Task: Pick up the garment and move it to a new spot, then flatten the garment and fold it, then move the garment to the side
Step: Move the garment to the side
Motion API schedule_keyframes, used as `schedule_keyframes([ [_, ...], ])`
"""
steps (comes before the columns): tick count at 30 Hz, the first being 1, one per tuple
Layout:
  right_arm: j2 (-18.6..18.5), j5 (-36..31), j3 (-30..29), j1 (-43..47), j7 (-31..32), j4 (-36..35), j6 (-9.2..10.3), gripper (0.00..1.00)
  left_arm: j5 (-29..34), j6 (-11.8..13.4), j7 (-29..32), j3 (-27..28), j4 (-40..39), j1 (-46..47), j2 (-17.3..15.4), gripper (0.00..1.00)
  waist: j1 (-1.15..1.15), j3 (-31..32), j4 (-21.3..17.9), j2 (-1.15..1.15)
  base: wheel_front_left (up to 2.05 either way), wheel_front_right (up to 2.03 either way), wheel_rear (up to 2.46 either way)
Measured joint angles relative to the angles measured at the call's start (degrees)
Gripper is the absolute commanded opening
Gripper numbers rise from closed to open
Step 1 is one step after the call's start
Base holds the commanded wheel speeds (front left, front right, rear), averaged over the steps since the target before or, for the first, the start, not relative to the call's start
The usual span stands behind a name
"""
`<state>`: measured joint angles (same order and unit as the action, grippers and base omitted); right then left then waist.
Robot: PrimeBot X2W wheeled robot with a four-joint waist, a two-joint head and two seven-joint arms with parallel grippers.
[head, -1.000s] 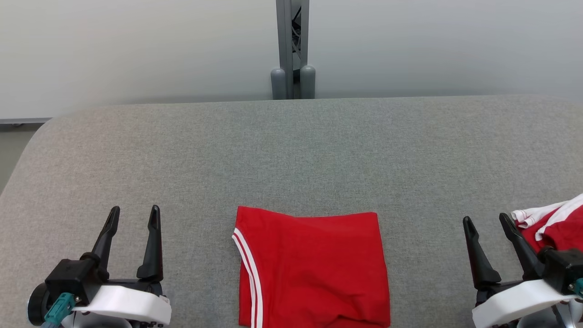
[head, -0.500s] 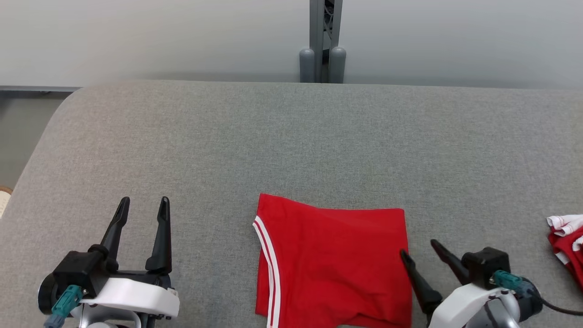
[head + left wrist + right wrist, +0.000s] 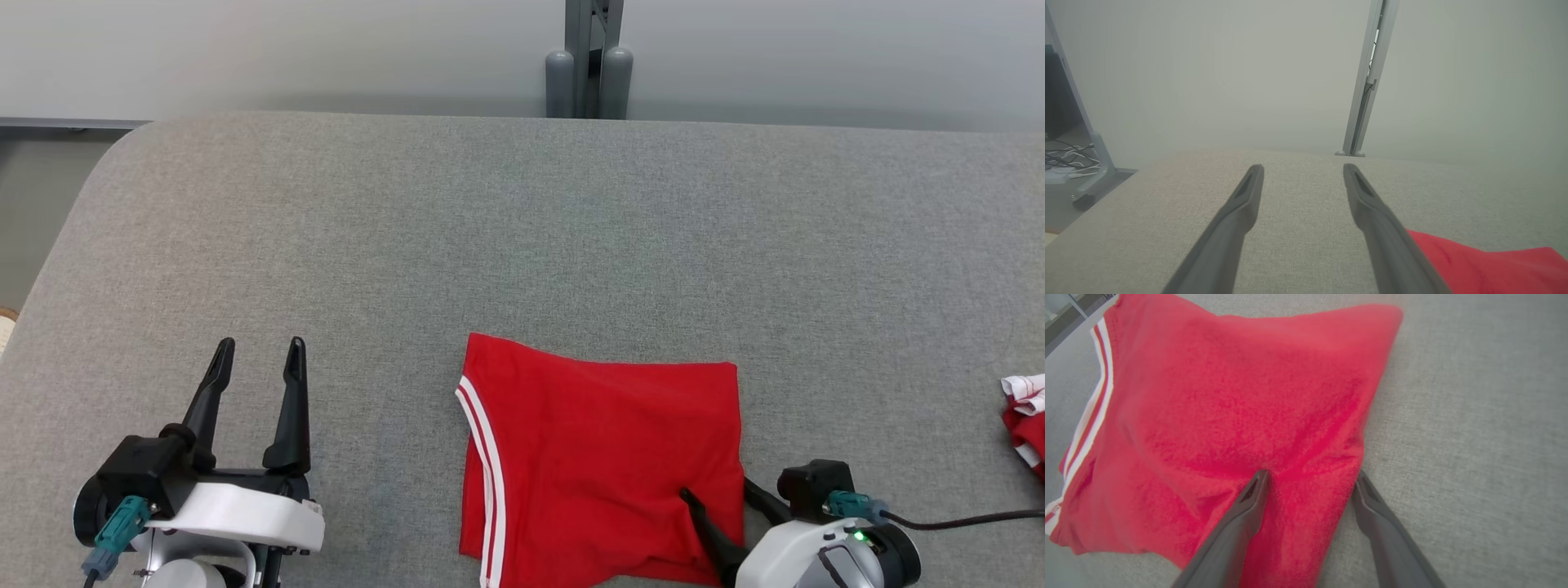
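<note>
Item, red garment [image 3: 604, 457]: folded to a rough rectangle, lying flat on the near middle of the grey cloth-covered table [image 3: 522, 229]; two white stripes [image 3: 482, 457] run down its left edge; shallow creases gather at its near right corner. Item, right gripper [image 3: 716, 487]: low over that same corner, jaws spread wide and straddling the garment's right edge; one finger presses on the red cloth, the other sits just off the edge on bare table; nothing pinched between them, nothing lifted; a black cable [image 3: 955, 518] trails from its wrist to the right. Item, left gripper [image 3: 260, 343]: well apart from the garment on the left side, fingers pointing away across the table, jaws fully parted and empty, touching no cloth. Item, second red-and-white cloth [image 3: 1027, 416]: crumpled at the table's far right edge, well clear of the folded piece. Item, grey post [image 3: 589, 57]: upright behind the table's far edge, against a pale wall [image 3: 245, 49].
</note>
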<state>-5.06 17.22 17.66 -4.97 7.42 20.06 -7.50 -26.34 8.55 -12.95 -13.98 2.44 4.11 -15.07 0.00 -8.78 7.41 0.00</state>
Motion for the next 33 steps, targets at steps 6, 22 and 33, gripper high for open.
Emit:
schedule_keyframes([
  [6,0.7,1.3,2.0,-1.7,-1.4,1.2,0.01,0.00,0.0,-0.4,-0.3,0.0,0.6,0.9,0.0,1.00,0.00,-0.3,-0.4,0.00,0.00,0.00,0.00],
  [22,-3.2,-4.9,-2.4,-2.2,-4.4,-4.9,-0.01,0.00,0.2,-0.2,-0.1,0.6,-2.0,1.4,-2.3,1.00,0.00,-1.7,-10.8,0.00,0.00,0.00,0.00],
  [33,-4.3,-7.7,-7.9,-1.8,-4.5,-9.7,-0.01,0.00,1.7,-0.7,3.0,-0.1,-5.7,4.8,-5.2,1.00,0.00,-5.8,-22.2,0.00,0.00,0.00,0.00],
])
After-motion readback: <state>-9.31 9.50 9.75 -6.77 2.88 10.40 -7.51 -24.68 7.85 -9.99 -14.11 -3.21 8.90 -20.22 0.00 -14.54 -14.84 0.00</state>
